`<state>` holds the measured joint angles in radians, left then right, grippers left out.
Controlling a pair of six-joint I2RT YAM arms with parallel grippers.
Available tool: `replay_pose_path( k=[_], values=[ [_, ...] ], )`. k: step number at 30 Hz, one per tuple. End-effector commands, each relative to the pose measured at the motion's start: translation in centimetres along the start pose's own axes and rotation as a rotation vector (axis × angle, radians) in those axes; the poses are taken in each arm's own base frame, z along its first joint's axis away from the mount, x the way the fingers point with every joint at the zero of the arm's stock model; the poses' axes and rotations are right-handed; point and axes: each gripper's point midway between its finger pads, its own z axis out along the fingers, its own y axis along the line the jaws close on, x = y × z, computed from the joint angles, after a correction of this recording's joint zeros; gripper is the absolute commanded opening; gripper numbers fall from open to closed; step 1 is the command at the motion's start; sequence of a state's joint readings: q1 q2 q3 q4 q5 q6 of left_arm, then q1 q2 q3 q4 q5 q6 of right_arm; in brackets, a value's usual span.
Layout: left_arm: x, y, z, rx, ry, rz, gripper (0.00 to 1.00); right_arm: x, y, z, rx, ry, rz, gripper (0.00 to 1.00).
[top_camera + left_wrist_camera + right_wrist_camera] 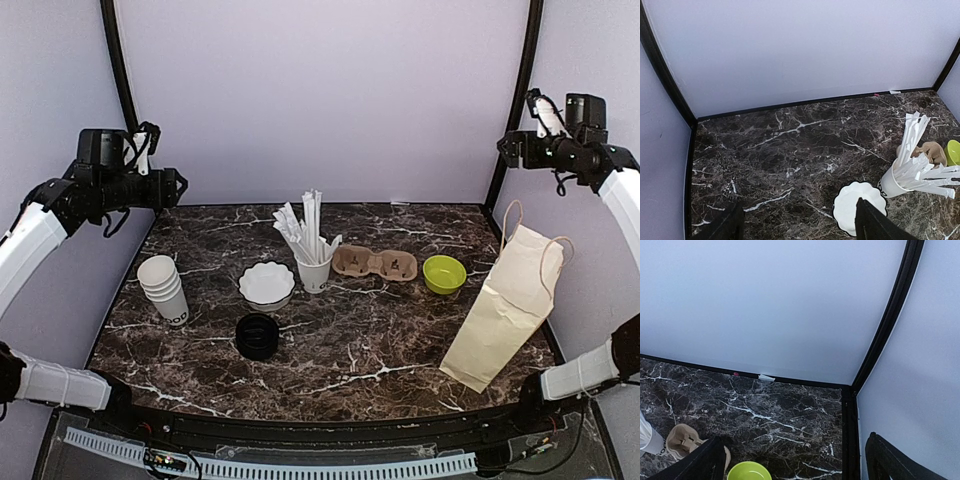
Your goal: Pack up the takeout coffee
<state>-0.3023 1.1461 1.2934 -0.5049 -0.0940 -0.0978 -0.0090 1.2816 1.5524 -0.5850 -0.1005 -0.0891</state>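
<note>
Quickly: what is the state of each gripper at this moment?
Left gripper: open, holding nothing.
Right gripper: open, holding nothing.

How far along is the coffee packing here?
Nothing looks done: the cups sit stacked and uncovered, the lids piled apart, the carrier empty. Nothing is in hand: the left end effector and right end effector are raised and open. Probably lidding, loading the carrier and filling the bag remain.

Dark brown marble table [400, 340], veined white, is carrying white paper cups [163, 288] lettered black, black lids [258, 336], a lime-green bowl [444, 273] and a tan bag [503, 305].
</note>
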Motion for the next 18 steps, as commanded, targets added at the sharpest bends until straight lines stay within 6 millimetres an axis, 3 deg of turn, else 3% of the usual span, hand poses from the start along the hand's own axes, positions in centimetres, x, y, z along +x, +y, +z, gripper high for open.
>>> replay_pose_path(
  k=[1, 5, 10, 18],
  values=[
    [-1.6, -1.7, -1.6, 0.141, -0.036, -0.008, 0.76, -0.5, -0.5, -2.9, 0.012, 0.019, -0.111, 0.98],
    [-1.7, -2.8, -2.0, 0.227, -0.031, -0.012, 0.73, 1.4, -1.5, -4.7, 0.053, 0.131, -0.297, 0.99],
    [-1.8, -3.7, -2.6, 0.293, -0.042, -0.009, 0.72, 6.2, -2.8, -6.5, 0.037, 0.340, -0.436, 0.99],
    [-1.0, -4.6, -2.9, 0.361, -0.031, -0.012, 0.72, 13.4, -2.4, -7.9, -0.085, 0.606, -0.547, 0.97]
  ],
)
